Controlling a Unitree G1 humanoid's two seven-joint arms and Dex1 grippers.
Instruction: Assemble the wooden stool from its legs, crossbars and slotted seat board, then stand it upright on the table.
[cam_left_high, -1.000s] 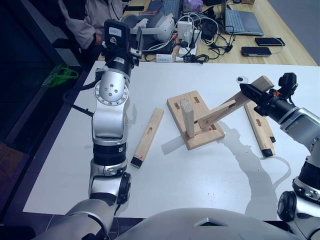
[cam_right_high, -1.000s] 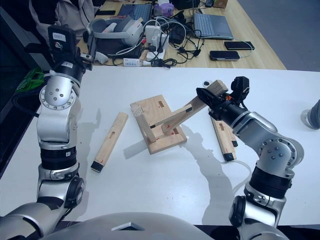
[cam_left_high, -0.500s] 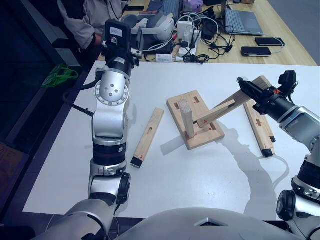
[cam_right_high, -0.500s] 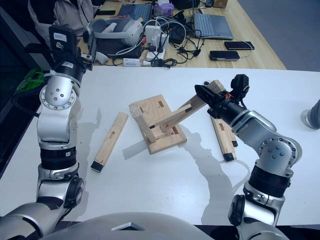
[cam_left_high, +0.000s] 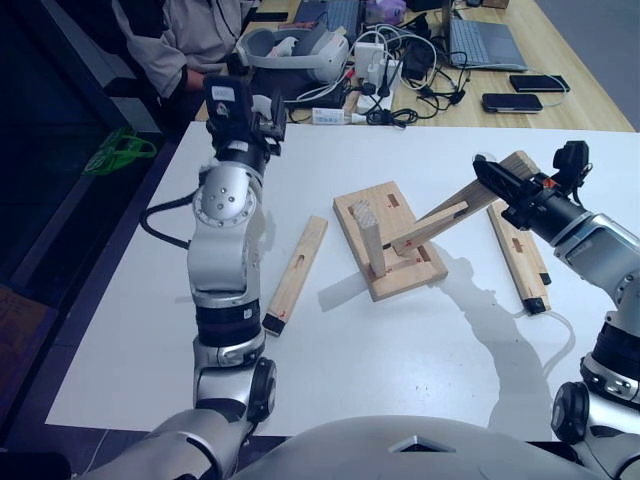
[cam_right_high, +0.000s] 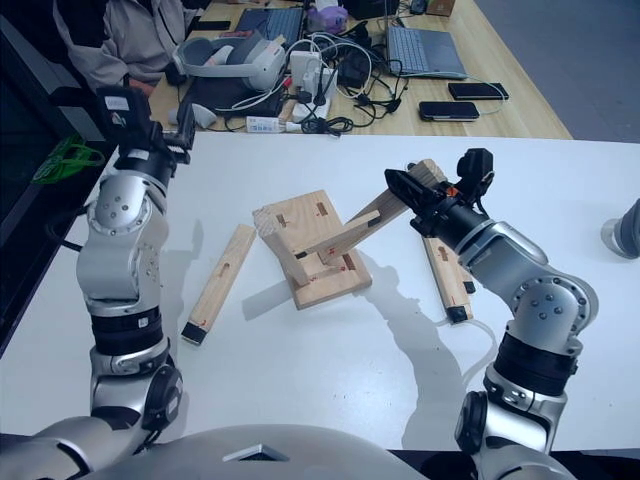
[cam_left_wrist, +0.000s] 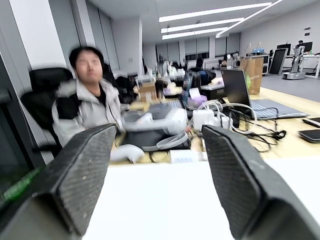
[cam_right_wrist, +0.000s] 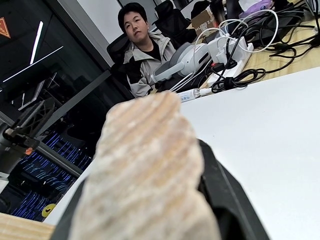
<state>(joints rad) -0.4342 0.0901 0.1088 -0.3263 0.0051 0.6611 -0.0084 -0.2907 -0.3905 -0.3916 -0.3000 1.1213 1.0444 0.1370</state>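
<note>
The left end effector (cam_left_wrist: 160, 170) is hovering far left, fingers apart. The right end effector (cam_left_high: 494, 179) is clamping a wooden leg (cam_left_high: 440, 215).

Beyond the white worktop's (cam_left_high: 400, 330) far edge, a wooden worktop (cam_left_high: 570, 50) carries a white headset (cam_left_high: 300, 45), a power strip (cam_left_high: 375, 60) with tangled cables (cam_left_high: 430, 80), a laptop (cam_left_high: 480, 40) and two phones (cam_left_high: 543, 83) (cam_left_high: 510, 101).

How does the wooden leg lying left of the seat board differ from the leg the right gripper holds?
The loose leg lies flat on the table; the held leg slants up from the seat board. Nothing touches the loose leg; the right gripper is shut on the held leg's upper end. The loose leg lies apart from the seat board; the held leg's lower end reaches it. Both are pale wood.
</note>
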